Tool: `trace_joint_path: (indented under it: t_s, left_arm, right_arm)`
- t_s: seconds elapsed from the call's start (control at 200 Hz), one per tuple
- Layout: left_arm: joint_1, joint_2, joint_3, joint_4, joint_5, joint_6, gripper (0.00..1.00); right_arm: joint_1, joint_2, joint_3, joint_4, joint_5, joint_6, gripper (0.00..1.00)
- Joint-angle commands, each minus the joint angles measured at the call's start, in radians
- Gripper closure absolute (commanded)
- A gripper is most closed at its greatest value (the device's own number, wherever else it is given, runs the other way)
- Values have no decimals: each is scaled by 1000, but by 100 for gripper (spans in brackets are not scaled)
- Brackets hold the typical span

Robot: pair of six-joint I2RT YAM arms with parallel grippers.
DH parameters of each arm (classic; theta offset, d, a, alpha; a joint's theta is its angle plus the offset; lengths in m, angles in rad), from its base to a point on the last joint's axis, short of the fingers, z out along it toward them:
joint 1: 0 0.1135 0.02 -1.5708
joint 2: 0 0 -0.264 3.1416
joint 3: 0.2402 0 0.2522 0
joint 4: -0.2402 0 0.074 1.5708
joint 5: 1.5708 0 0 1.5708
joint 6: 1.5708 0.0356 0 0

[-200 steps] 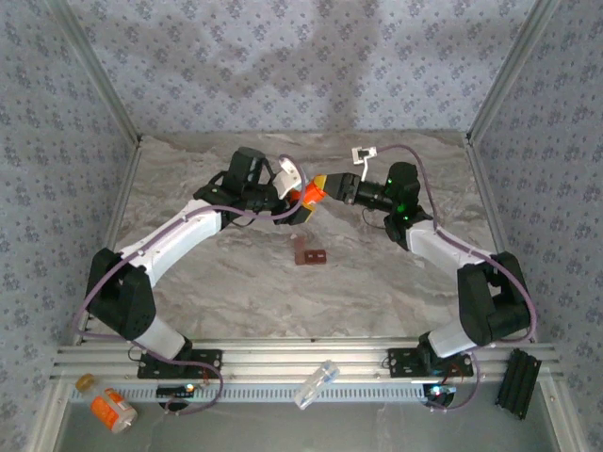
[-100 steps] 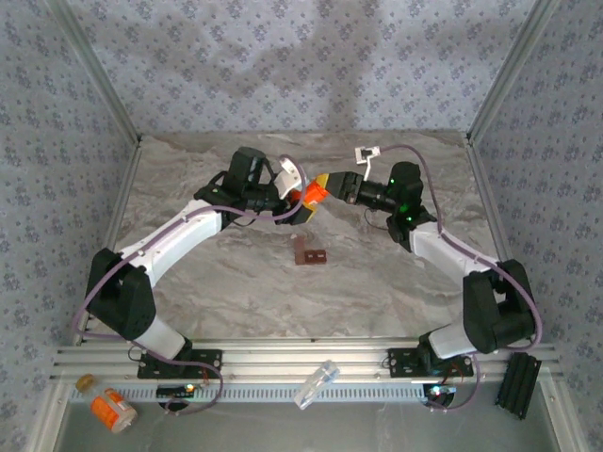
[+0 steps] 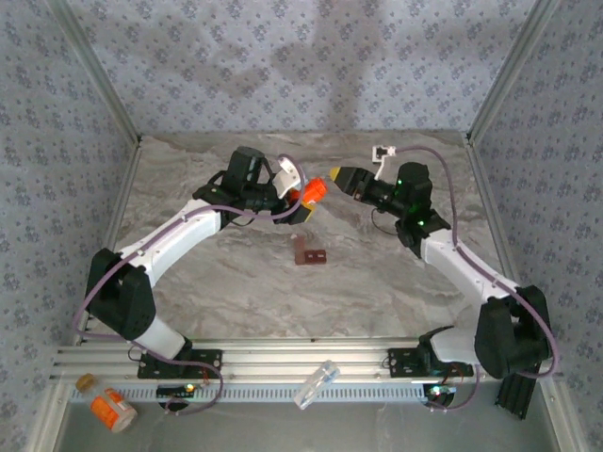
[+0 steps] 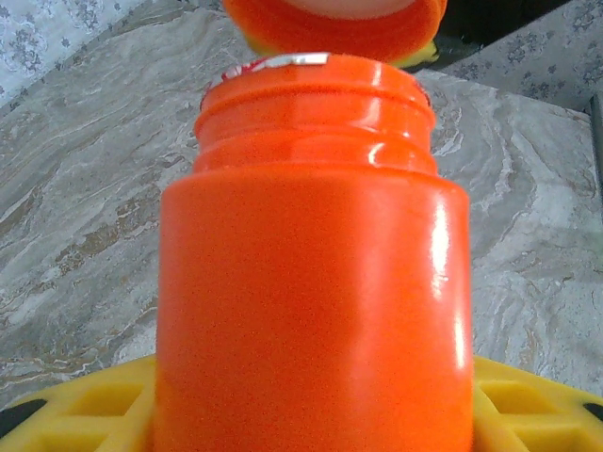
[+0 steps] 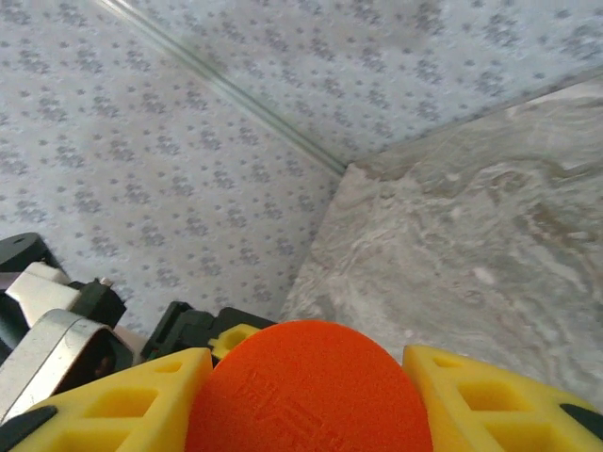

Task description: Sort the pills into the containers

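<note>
Lying on the bench [image 3: 377,282] between the two arms, the pill box [image 3: 308,253] sits apart from both hands. Left wrist view: the left hand [image 3: 307,197] grips an uncapped orange bottle [image 4: 311,311]. Right wrist view: the right hand [image 3: 335,175] is clamped on the orange cap [image 5: 311,391], near the bottle mouth.

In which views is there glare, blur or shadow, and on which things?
Left wrist view: bright vertical glare streaks on the right side of the orange bottle; the orange cap above it looks soft. Right wrist view: the cap, very near, looks a little soft, the patterned wall behind it sharper. Top view: faint grey shadows on the back wall.
</note>
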Motion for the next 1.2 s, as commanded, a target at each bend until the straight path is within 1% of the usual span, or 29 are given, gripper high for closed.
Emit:
trace_joint_path:
  t_s: [0.0, 0.08, 0.13, 0.215, 0.32, 0.415, 0.495, 0.71, 0.874, 0.999, 1.064, 1.194]
  left_arm:
    - [2, -48, -12, 33, -3, -1, 100]
    - [2, -61, -30, 55, -15, -14, 100]
    - [1, -71, -49, 78, -26, -28, 100]
    - [2, -90, -80, 106, -40, -47, 100]
    - [2, -110, -107, 123, -46, -76, 100]
    - [2, -128, -142, 149, -55, -113, 100]
    - [2, -139, -166, 164, -68, -152, 100]
    - [2, -187, -233, 192, -80, -190, 100]
    - [1, -228, -267, 194, -112, -213, 100]
    - [1, -244, -276, 190, -126, -223, 100]
    - [1, -246, -279, 192, -134, -229, 100]
    - [2, -236, -285, 195, -145, -233, 100]
  right_arm:
    - [-32, -60, 6, -216, 125, -101, 48]
    - [-42, -85, 3, -344, 197, -168, 48]
    - [-42, -96, -3, -426, 260, -247, 48]
    - [-37, -113, -41, -515, 365, -323, 48]
    - [-30, -125, -117, -545, 479, -372, 47]
    - [-23, -110, -184, -539, 548, -381, 47]
    - [-17, -82, -228, -529, 588, -374, 46]
    - [11, 8, -312, -476, 668, -312, 45]
    - [40, 90, -322, -457, 724, -254, 44]
    - [57, 144, -317, -453, 744, -227, 42]
    - [69, 156, -319, -445, 754, -224, 38]
    - [74, 160, -307, -464, 743, -213, 22]
